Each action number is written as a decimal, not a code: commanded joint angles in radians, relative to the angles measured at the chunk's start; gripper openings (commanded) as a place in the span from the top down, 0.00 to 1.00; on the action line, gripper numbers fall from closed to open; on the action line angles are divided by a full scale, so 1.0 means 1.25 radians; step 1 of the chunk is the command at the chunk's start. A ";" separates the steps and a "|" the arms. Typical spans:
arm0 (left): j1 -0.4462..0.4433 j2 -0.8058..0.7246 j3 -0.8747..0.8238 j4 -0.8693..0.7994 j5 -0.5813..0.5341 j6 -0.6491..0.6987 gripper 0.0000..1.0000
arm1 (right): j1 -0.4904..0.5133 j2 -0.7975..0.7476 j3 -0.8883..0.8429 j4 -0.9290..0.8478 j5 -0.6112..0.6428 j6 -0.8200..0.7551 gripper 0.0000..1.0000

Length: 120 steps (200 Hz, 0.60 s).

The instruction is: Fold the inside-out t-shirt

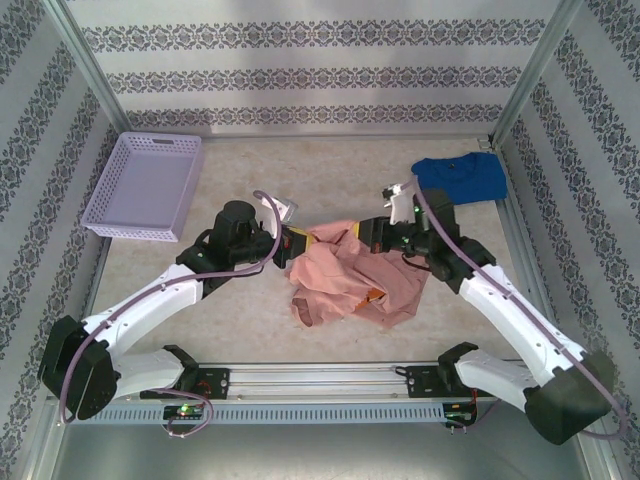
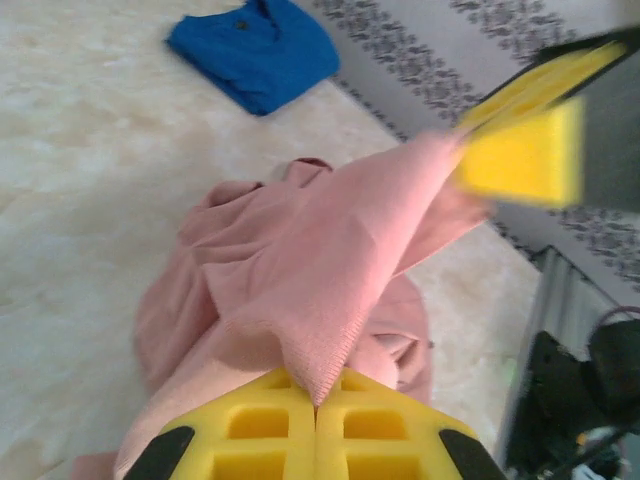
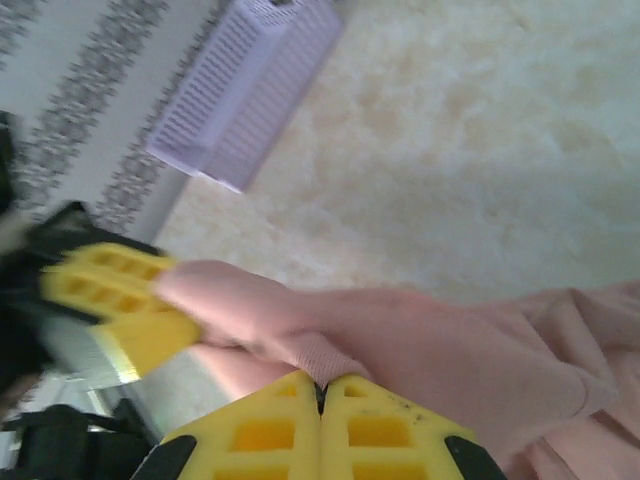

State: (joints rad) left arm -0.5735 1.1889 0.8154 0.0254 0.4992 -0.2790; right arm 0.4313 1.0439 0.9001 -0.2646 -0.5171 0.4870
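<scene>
The salmon-pink inside-out t-shirt [image 1: 355, 280] hangs bunched between the two grippers above the middle of the table, its lower part crumpled on the surface. A bit of orange print [image 1: 374, 295] shows low in the folds. My left gripper [image 1: 293, 244] is shut on the shirt's left edge; in the left wrist view the cloth [image 2: 320, 270] runs out of the closed yellow fingers [image 2: 262, 430]. My right gripper [image 1: 362, 236] is shut on the shirt's right edge, the fabric [image 3: 450, 350] pinched between its fingers [image 3: 385, 430]. The two grippers stand close together.
A lilac basket [image 1: 146, 185] sits at the back left. A folded bright blue t-shirt [image 1: 460, 178] lies at the back right, also in the left wrist view [image 2: 255, 50]. Patterned walls enclose the table [image 1: 250, 320] on three sides.
</scene>
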 commanded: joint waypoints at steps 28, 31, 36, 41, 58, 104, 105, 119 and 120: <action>0.005 0.016 0.012 -0.099 -0.126 0.070 0.90 | -0.034 0.001 0.040 0.086 -0.223 0.055 1.00; 0.005 0.019 0.013 -0.103 -0.126 0.072 0.89 | -0.036 0.005 0.041 0.099 -0.231 0.063 1.00; 0.003 0.022 0.014 -0.108 -0.128 0.076 0.87 | -0.038 0.009 0.042 0.112 -0.239 0.074 1.00; 0.002 0.024 0.014 -0.112 -0.132 0.078 0.85 | -0.038 0.013 0.044 0.121 -0.244 0.080 1.00; -0.005 0.017 0.005 -0.116 -0.151 0.084 0.71 | -0.041 0.025 0.056 0.123 -0.252 0.085 1.00; -0.067 -0.069 0.003 -0.132 -0.252 0.115 0.43 | -0.047 0.036 0.063 0.109 -0.243 0.088 1.00; -0.069 -0.072 0.004 -0.133 -0.255 0.117 0.42 | -0.047 0.036 0.062 0.109 -0.242 0.088 1.00; -0.106 -0.079 0.025 -0.150 -0.301 0.143 0.39 | -0.047 0.039 0.057 0.116 -0.240 0.095 1.00; -0.109 -0.080 0.027 -0.152 -0.305 0.146 0.39 | -0.046 0.039 0.057 0.117 -0.240 0.095 1.00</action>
State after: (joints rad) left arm -0.6456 1.1347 0.8139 -0.1169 0.2363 -0.1627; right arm 0.3813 1.0878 0.9493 -0.1646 -0.7925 0.5819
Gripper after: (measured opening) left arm 0.587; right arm 0.065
